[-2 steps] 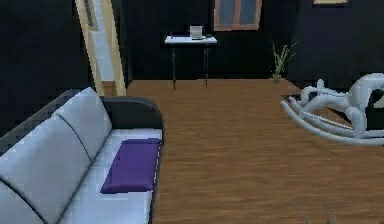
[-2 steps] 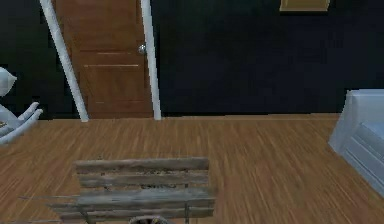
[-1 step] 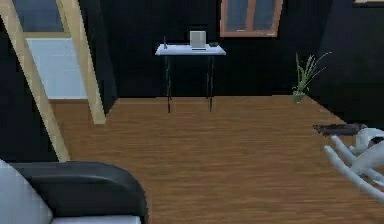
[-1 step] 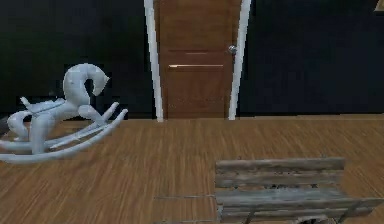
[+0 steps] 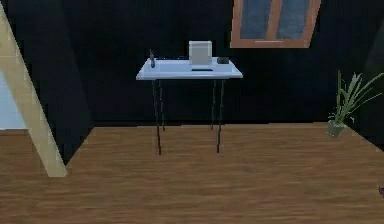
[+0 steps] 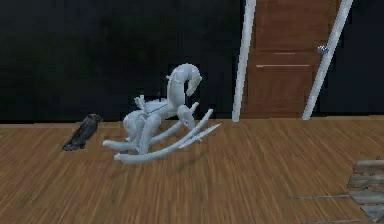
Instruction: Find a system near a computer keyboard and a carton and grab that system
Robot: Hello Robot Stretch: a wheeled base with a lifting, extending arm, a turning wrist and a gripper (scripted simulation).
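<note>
So the stuff that matters is all on a little table [image 5: 165, 72] in the forward view, a bit left of centre, standing against a dark wall. It has a pale top on thin dark legs [image 5: 158, 115].

Near the back of the top sits a pale box [image 5: 200, 50], upright, with one flat face toward the camera. Just in front of it lies a flat dark strip [image 5: 200, 70], its long side running left to right along the table's front edge. Toward the right end there's a small dark lump [image 5: 222, 62], and at the left end a thin dark stick [image 5: 152, 55] stands up. They're all blobs, so which one is the system can't be told, nor which way it points.

The gripper's jaws: their state can't be told, and neither can where anything lies relative to them.

Plank floor [image 5: 200, 180] runs from the bottom edge up to the table legs. A slanted wooden beam [image 5: 30, 100] crosses the left side, a wood-framed window [image 5: 275, 22] hangs top right, and a potted plant [image 5: 345, 105] stands far right.

In the arm side view, a pale rocking horse [image 6: 165, 115] stands mid-floor, head toward the right. There's a dark thing [image 6: 82, 132] on the floor to its left and a wooden door [image 6: 285, 60] behind it.
</note>
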